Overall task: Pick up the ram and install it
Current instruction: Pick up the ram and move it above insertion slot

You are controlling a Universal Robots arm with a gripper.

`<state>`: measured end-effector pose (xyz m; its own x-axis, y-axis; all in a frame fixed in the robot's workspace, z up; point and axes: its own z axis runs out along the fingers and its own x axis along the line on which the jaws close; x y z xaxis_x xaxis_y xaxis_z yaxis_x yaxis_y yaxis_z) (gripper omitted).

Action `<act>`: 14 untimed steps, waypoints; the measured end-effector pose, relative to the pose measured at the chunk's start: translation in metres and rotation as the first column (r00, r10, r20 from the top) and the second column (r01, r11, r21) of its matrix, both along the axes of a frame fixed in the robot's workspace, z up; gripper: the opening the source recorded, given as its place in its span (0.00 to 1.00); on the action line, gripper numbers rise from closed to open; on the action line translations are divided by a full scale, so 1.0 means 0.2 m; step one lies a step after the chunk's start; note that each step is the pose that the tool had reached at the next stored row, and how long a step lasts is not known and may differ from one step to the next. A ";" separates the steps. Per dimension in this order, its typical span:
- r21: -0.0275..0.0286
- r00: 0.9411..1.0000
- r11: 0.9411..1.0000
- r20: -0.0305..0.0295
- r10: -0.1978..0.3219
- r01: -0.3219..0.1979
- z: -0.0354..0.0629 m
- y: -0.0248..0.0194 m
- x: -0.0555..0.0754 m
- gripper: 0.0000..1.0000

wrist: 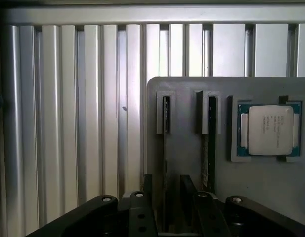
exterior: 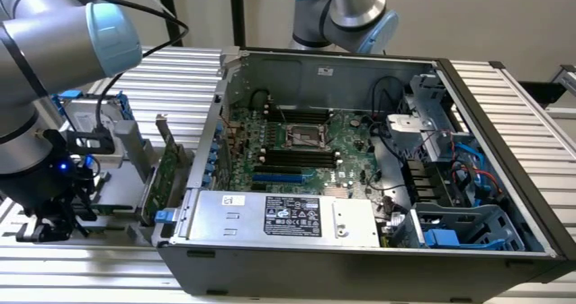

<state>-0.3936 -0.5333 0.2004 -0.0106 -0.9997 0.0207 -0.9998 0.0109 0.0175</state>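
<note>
The ram (wrist: pixel 165 129) stands on edge in a slot of a grey holder plate (wrist: pixel 184 148), so I see only its thin top edge. A second such stick (wrist: pixel 210 143) stands in the neighbouring slot. My gripper (wrist: pixel 166 186) is open, with a dark finger (wrist: pixel 148 193) on one side of the first ram and the other finger on the far side, not pressing on it. In the exterior view my gripper (exterior: pixel 47 228) hangs low at the exterior view's left, beside the open computer case (exterior: pixel 504 102). The black memory slots (exterior: pixel 297 158) on the motherboard hold nothing.
A square silver processor chip (wrist: pixel 269 129) lies in a pocket of the holder plate. A tall green expansion card (exterior: pixel 166 176) stands between my arm and the case. The ribbed aluminium table (wrist: pixel 83 123) surrounds the holder. A second robot arm (exterior: pixel 353 11) stands behind the case.
</note>
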 end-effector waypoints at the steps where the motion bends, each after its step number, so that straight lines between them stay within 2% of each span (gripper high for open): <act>1: 0.000 1.000 1.000 0.000 0.001 -0.001 -0.003 0.000 0.00 1.00; 6: 0.002 1.000 1.000 0.000 0.008 -0.008 -0.014 0.000 0.00 1.00; 14: 0.003 0.999 0.999 0.000 0.045 -0.045 -0.021 0.000 0.01 1.00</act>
<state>-0.3919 -0.5334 0.1962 0.0344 -0.9992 0.0182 -0.9993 -0.0341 0.0176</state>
